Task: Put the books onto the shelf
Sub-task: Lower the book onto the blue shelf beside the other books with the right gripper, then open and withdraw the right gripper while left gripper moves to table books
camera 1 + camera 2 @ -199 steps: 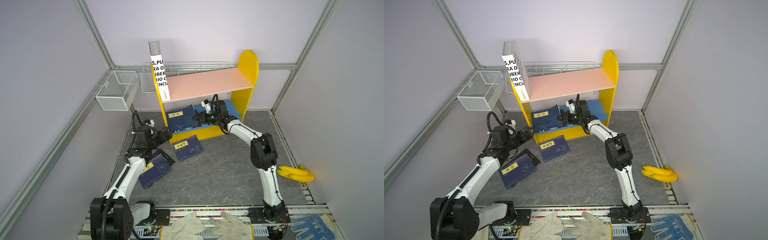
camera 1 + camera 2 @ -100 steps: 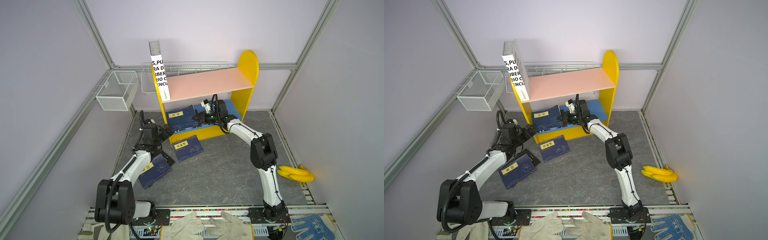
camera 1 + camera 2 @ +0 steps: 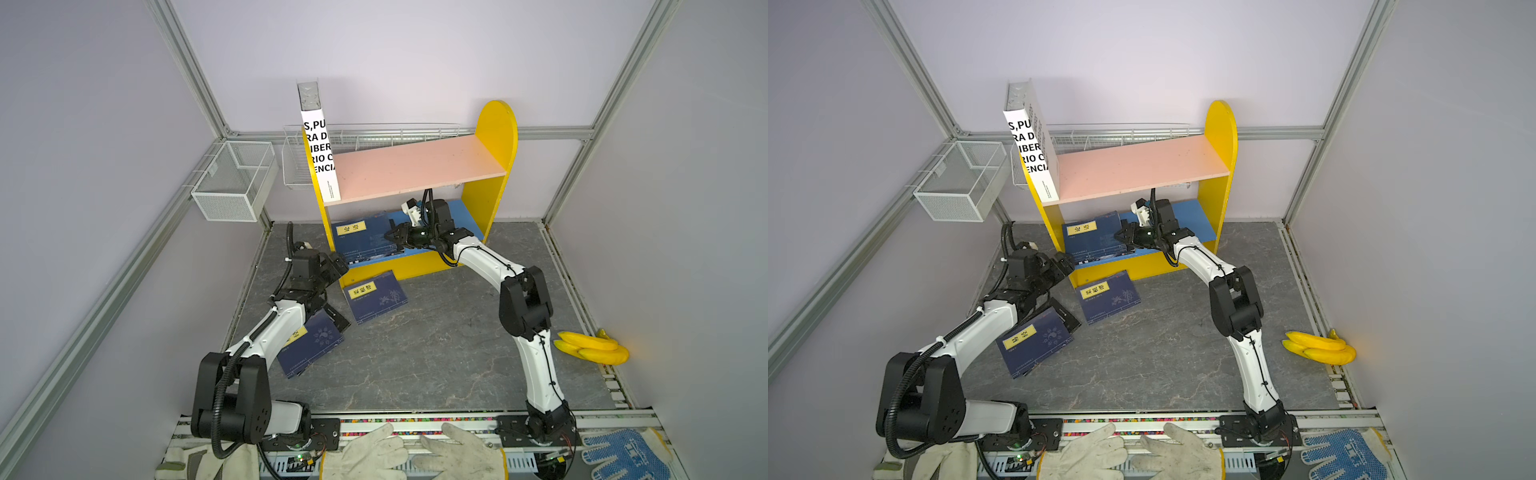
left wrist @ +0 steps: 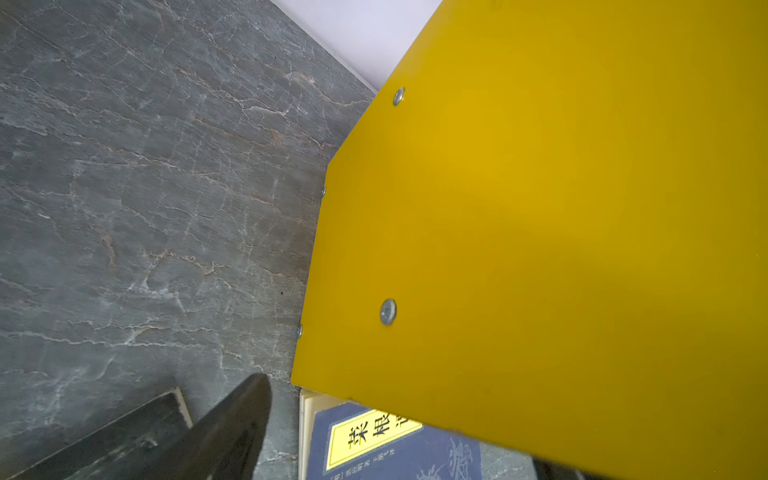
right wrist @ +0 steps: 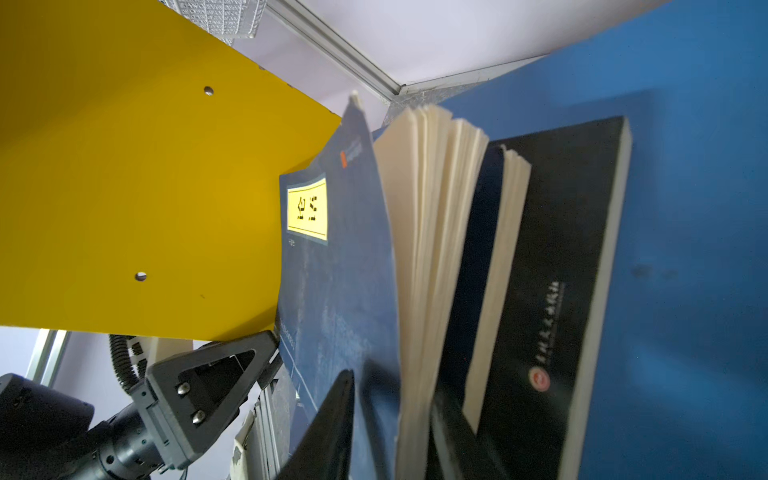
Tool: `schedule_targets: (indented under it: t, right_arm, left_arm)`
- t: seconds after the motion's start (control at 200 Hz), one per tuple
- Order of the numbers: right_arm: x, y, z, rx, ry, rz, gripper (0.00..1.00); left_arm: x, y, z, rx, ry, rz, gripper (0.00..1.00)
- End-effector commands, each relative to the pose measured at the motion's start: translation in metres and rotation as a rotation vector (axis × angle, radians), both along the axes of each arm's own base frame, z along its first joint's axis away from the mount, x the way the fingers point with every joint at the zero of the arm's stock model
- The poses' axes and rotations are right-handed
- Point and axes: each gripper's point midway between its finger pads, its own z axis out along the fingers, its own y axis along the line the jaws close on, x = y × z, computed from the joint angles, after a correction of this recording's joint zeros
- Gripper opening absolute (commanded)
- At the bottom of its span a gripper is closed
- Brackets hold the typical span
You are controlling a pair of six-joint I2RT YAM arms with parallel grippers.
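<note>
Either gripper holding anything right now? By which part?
Left gripper: nothing, open. Right gripper: fingers straddle one edge of the top navy book on the shelf; clamped or loose, cannot tell.

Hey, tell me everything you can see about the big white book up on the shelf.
The white book is a tall, fairly thick paperback with bold black capital lettering across its cover, cut off at the edges, and small print near the bottom. Its top edge looks grey. It stands roughly upright on end at the left end of the pink upper board, beside the yellow side panel, rising well above it. Nothing holds it.
</note>
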Motion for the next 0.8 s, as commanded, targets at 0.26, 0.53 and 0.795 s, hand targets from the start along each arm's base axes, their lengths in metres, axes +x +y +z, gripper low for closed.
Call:
schedule_targets:
  t: [0.26, 0.53, 0.795]
  right_arm:
    - [0.021, -0.035, 0.032, -0.177, -0.182, -0.198, 0.39]
    - [0.015, -0.033, 0.043, -0.146, -0.222, -0.179, 0.40]
    - [-0.002, -0.053, 0.078, -0.096, -0.301, -0.181, 0.48]
  left_arm:
    - [-0.007, 0.018, 0.007, 0.002, 0.000, 0.094, 0.93]
    - [-0.012, 0.007, 0.045, -0.046, -0.108, 0.024, 0.94]
    - [-0.067, -0.006, 0.091, -0.037, -0.190, -0.131, 0.95]
